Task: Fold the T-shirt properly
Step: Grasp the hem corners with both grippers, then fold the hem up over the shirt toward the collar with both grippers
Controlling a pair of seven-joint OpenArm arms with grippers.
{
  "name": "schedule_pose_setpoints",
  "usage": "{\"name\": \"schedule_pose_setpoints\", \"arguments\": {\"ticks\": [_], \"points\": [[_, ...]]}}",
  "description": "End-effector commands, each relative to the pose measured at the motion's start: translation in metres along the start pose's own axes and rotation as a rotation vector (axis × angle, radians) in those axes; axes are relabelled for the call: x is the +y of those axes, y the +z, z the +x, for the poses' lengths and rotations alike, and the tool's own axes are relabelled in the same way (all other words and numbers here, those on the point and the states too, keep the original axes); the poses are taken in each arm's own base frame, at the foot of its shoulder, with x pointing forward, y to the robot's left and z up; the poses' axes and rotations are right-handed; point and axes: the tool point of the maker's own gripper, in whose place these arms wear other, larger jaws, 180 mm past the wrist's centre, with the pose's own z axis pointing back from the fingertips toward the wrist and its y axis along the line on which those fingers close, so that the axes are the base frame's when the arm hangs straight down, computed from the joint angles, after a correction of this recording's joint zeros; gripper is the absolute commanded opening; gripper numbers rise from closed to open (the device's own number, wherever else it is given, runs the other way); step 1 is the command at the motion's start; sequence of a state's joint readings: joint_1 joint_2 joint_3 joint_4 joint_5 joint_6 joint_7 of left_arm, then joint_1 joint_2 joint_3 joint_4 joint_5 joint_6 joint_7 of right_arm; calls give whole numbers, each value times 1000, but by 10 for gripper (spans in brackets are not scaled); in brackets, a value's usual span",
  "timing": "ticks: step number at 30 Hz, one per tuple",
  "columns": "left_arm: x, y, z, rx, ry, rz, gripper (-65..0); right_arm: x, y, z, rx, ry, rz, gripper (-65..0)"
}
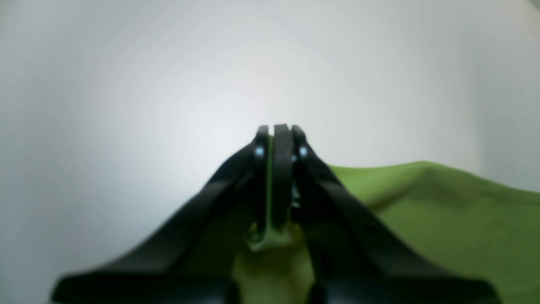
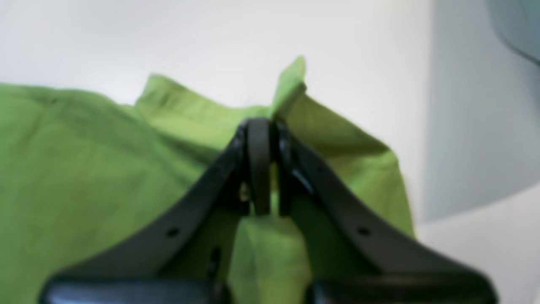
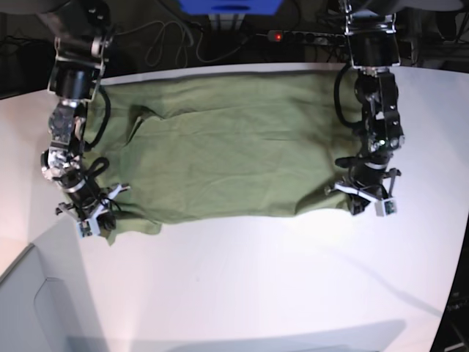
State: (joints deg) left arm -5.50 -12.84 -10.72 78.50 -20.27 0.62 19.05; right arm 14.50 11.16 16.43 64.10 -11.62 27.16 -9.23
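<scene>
No readable text, labels, brands or numbers are showing in any view; nothing legible on the T-shirt (image 3: 234, 147), the arms or the counter (image 3: 293, 279). Wrist views are blurring too much.

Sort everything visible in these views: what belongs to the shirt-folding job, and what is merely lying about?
Belongs to the job:
T-shirt
left gripper, shut on the T-shirt's edge
right gripper, shut on the T-shirt's edge

Just lying about:
white table
power strip
cables
blue box

Matt green woven-cloth T-shirt (image 3: 227, 147), slightly wrinkled, smooth matt white table (image 3: 256, 279), black plastic hands
</scene>
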Motion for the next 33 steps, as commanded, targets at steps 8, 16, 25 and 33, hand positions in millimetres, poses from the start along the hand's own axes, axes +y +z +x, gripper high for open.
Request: {"name": "schedule_pose_setpoints", "arguments": {"ticks": [8,16,25,33], "points": [[-5,16,15,-64,-21,-19,-650,-1,28,23,-105,41,-33,-648],[5,34,23,-104,-13,5,-650,-7,51,25,-140,34,-83,-648],[8,40,9,-76,-15,9,-650,-2,57,4,-97,24,-77,-648],[11,43,0,-57,-16,14,-650,5,66,-20,-53,13,-68,-648]]}}
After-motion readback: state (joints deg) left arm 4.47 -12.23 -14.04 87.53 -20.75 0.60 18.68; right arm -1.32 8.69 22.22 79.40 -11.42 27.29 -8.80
